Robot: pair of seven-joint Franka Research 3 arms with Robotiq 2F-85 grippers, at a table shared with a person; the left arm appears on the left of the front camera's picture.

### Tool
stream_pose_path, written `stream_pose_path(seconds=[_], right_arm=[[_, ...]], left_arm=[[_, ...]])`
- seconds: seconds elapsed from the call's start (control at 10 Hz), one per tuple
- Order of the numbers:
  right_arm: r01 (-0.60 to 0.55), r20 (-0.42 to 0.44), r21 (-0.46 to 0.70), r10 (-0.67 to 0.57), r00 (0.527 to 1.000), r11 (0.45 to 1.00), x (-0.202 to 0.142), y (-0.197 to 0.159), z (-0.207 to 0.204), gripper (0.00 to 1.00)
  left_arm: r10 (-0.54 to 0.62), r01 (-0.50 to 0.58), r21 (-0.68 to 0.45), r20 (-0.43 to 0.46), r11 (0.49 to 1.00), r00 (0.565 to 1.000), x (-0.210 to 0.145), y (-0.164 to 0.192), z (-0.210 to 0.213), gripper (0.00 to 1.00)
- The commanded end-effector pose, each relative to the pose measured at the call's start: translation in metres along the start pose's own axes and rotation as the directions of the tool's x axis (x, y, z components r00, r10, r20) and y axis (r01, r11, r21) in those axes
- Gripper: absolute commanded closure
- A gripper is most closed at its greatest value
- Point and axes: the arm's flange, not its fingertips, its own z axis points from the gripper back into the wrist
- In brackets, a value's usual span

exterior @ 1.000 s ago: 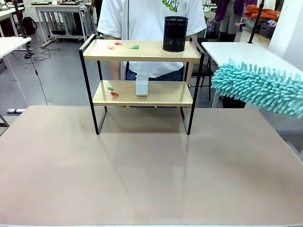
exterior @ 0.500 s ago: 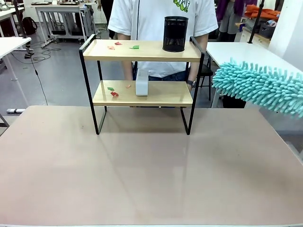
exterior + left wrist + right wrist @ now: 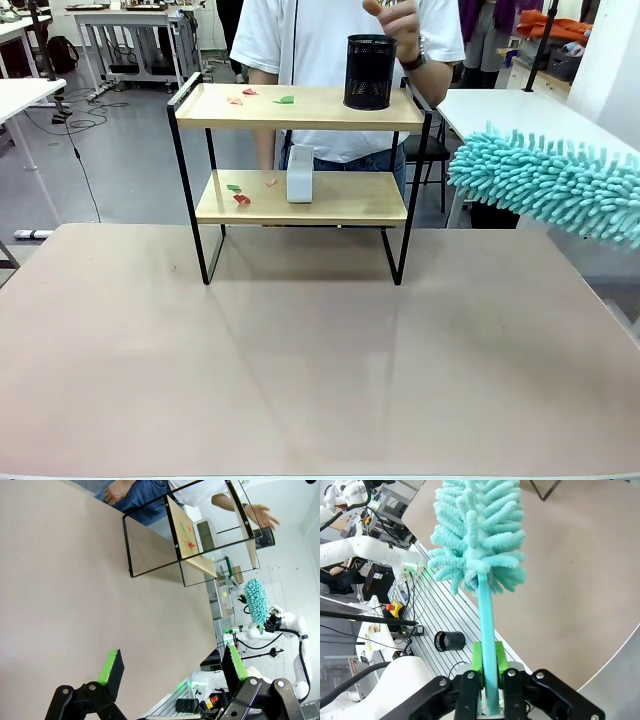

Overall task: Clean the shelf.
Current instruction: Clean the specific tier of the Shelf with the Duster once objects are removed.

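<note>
The shelf [image 3: 300,108] stands at the far side of the table; both its boards carry small red and green paper scraps [image 3: 240,196]. A black mesh cup [image 3: 370,72] sits on the top board and a white box [image 3: 300,176] on the lower one. A person's hand [image 3: 400,16] hovers just above the cup. My right gripper [image 3: 489,675] is shut on the handle of a turquoise fluffy duster [image 3: 480,530] [image 3: 545,185], which hangs in the air right of the shelf. My left gripper [image 3: 172,665] is open over the table, far from the shelf [image 3: 195,542].
The tan table [image 3: 320,350] stretches bare in front of the shelf. A white table [image 3: 520,110] stands behind on the right. The person stands directly behind the shelf. The right wrist view shows another black mesh cup [image 3: 450,641] beside the robot's base.
The person's hand has risen from beside the shelf to just above the black cup. The duster and both arms have stayed put.
</note>
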Motion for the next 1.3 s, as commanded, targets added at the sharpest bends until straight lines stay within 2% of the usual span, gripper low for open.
stream_pose_path(seconds=[0.0, 1.2], right_arm=[[0.008, 0.013, 0.009, -0.008, 1.000, 1.000, 0.0017, 0.0041, 0.0012, 1.00], [0.008, 0.013, 0.009, -0.008, 1.000, 1.000, 0.0017, 0.0041, 0.0012, 1.00]], left_arm=[[-0.026, 0.027, -0.024, 0.017, 0.999, 1.000, -0.0005, 0.0002, -0.0023, 0.00], [-0.026, 0.027, -0.024, 0.017, 0.999, 1.000, -0.0005, 0.0002, -0.0023, 0.00]])
